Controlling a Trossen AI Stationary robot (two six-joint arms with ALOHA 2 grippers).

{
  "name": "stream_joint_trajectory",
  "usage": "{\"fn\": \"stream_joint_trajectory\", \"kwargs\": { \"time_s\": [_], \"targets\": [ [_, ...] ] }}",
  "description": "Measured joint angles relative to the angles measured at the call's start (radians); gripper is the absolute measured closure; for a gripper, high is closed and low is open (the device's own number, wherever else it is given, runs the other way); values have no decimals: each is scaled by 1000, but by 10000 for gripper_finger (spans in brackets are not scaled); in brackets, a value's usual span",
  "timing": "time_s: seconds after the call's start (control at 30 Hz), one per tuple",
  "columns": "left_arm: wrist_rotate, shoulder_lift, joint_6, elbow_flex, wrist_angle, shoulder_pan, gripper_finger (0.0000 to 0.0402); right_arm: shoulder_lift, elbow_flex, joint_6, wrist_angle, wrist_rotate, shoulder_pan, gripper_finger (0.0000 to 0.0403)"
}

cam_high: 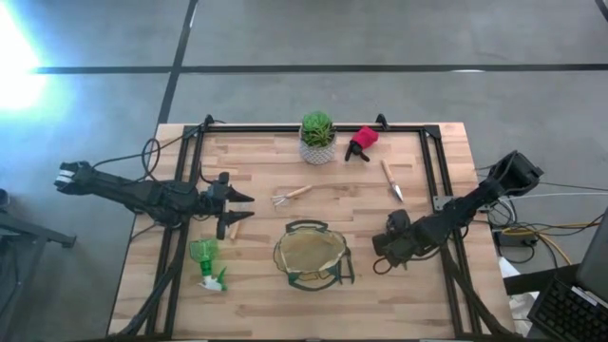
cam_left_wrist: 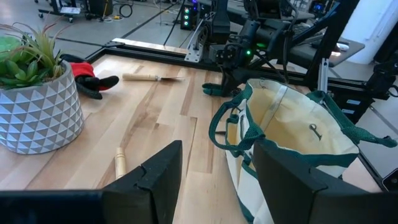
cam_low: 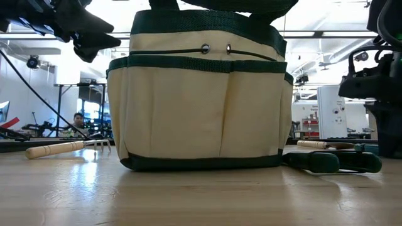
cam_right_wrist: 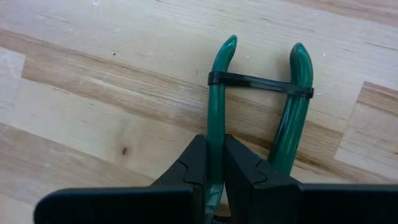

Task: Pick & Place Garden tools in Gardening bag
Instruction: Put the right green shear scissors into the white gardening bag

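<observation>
Green pruner handles (cam_right_wrist: 214, 118) are lying nearest the lens, and the right end effector (cam_right_wrist: 216, 174) is closing its fingers on one of the two, the other handle lying free just beside it, a dark band joining the pair ahead of the fingertips. These pruners are lying flat on the bench (cam_high: 437, 294), with the gardening bag (cam_high: 312, 255) standing upright just to the side of this end effector, mouth open upward. Farther off, beyond it, a trowel (cam_high: 391, 180) and the red-and-black glove are lying near the potted plant (cam_high: 317, 138). Across the bag, the left end effector (cam_high: 233, 211) is hovering with its fingers apart, gripping nothing; a wooden-handled fork (cam_high: 290, 196) is lying just ahead of it, and the green spray bottle (cam_high: 206, 263) is lying near its side.
</observation>
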Motion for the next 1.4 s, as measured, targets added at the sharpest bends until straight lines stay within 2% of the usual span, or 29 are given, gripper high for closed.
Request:
{"fn": "stream_joint_trajectory", "kwargs": {
  "time_s": [0.13,0.37,0.83,1.17,1.4],
  "targets": [
    [0,0,0,-4,-1,0,202,3,17,-21,-4,31,1,384],
    [0,2,0,-11,-2,0,202,2,115,-144,13,237,1,385],
    [0,6,0,-11,1,0,202,0,374,-567,-10,615,1,385],
    [-6,6,0,-11,2,0,202,-1,531,-833,-25,811,25,385],
    [-6,6,0,-11,2,0,202,-1,597,-972,-18,876,63,385]
  ]
}}
